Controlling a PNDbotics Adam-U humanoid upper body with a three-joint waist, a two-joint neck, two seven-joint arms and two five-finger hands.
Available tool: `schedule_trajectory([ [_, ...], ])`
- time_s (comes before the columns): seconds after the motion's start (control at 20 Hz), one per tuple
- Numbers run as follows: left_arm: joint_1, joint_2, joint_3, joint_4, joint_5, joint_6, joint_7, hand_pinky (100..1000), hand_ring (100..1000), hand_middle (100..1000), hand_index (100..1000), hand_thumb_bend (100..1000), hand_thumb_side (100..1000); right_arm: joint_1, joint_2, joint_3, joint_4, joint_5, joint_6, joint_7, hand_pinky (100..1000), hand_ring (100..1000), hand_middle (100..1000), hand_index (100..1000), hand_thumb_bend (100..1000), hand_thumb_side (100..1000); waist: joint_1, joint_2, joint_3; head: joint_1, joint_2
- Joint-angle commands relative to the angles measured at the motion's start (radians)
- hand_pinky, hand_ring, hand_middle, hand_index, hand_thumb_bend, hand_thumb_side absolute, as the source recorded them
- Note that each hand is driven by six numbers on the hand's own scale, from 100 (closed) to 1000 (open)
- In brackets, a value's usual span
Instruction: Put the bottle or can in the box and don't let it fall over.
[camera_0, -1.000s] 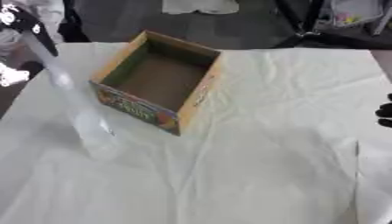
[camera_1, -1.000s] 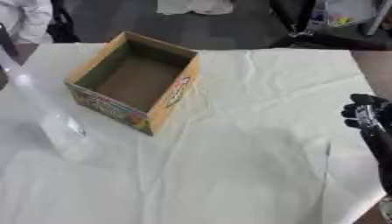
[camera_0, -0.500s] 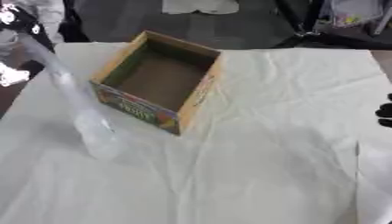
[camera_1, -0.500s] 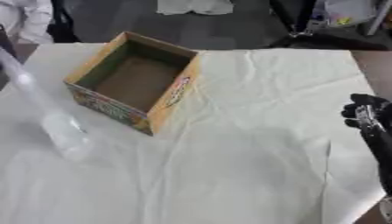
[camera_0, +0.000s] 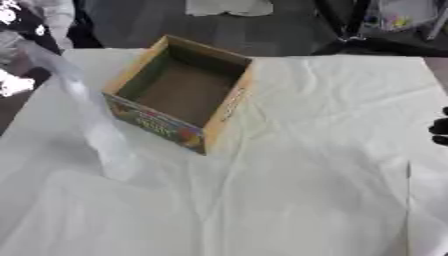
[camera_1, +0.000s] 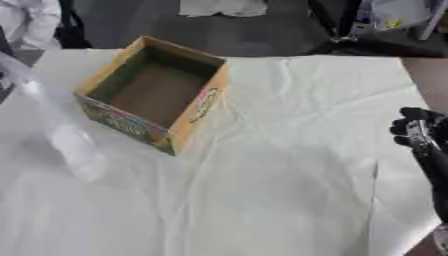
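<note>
White cloth (camera_0: 297, 165), creased and wrinkled, covered the table on which an open cardboard box (camera_0: 182, 93) stood, turned at an angle to the table's edges. The box had plain brown inner walls and floor and a brightly printed outer face toward the camera, with more printing along its right side. Nothing lay inside the box. Just beside its left corner stood a clear plastic bottle (camera_0: 92, 122), its base on the cloth near the printed face and its neck leaning up and away toward the upper left; it was so transparent and smeared that its cap and contents could not be made out. At the top left edge of the left eye view, where the bottle's neck ended, pale and dark shapes showed: the robot's left hand, holding the neck. The right hand (camera_1: 418, 134), black with silver parts, showed at the right edge of the right eye view, well apart from the box and bottle, its fingers spread apart and holding nothing. Its forearm ran down toward the lower right corner over the cloth's edge.
</note>
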Motion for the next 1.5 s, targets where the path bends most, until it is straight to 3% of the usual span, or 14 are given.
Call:
schedule_trajectory([
  [0.05, -0.023, 0.022, 0.014, -0.011, 0.002, 0.001, 0.006, 793, 629, 523, 612, 100, 100, -0.003, -0.011, -0.007, -0.012, 0.001, -0.003, 0.004, 735, 703, 606, 732, 100, 658, 0.002, -0.014, 0.002, -0.001, -0.006],
  [0.5, -0.025, 0.019, 0.013, -0.012, 0.011, 0.000, 0.010, 746, 546, 459, 550, 100, 100, -0.003, -0.010, -0.007, -0.012, 0.000, -0.002, 0.003, 736, 703, 606, 733, 100, 661, 0.000, -0.014, 0.002, -0.001, -0.008],
  [1.5, -0.028, 0.008, 0.010, -0.011, 0.023, -0.005, 0.026, 648, 369, 422, 505, 100, 100, -0.002, 0.000, -0.006, -0.012, 0.001, 0.004, 0.005, 739, 704, 607, 733, 100, 675, -0.001, -0.009, 0.000, -0.005, -0.009],
])
